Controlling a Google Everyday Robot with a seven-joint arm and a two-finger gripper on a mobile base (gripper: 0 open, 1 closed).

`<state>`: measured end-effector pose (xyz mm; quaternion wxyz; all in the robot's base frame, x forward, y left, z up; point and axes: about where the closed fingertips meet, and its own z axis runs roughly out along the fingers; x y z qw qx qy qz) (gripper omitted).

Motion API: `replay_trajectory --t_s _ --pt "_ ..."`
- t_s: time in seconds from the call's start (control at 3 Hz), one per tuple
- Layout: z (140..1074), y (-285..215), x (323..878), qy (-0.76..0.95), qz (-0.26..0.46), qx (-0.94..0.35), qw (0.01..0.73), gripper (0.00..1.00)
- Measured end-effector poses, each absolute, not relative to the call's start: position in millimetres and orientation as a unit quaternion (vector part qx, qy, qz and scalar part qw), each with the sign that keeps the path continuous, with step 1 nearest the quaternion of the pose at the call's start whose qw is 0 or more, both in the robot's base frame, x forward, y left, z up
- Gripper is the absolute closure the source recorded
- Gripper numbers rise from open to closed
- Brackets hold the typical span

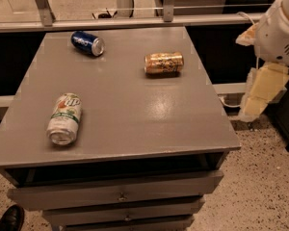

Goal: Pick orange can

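Observation:
The orange can point(164, 63) lies on its side on the grey table point(135, 109), at the back right, with a shiny orange-gold label and silver ends. My gripper point(262, 91) hangs off the table's right edge, below the white arm point(279, 30). It is to the right of the orange can, well apart from it, and holds nothing.
A blue can point(88, 43) lies on its side at the back left. A white-and-green can point(64, 119) lies on its side at the front left. Drawers point(120, 195) sit under the tabletop. A rail point(135, 22) runs behind the table. A shoe point(8, 219) shows at the bottom left.

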<state>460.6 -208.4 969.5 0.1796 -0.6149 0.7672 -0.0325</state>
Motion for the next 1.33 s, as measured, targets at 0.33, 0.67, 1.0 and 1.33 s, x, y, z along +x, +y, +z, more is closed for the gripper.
replay_trajectory --t_s 0.33,0.67,1.0,1.33 --pt "951.8 -197.8 511.9 0.754 -0.028 -0.624 0.205 0.0" --pt "932.0 -182.0 586.5 0.738 0.001 -0.624 0.257 0.0" --pt "922.4 -168.8 630.1 0.726 0.023 -0.622 0.291 0.0" --pt "911.7 -152.1 668.0 0.72 0.058 -0.614 0.317 0.0"
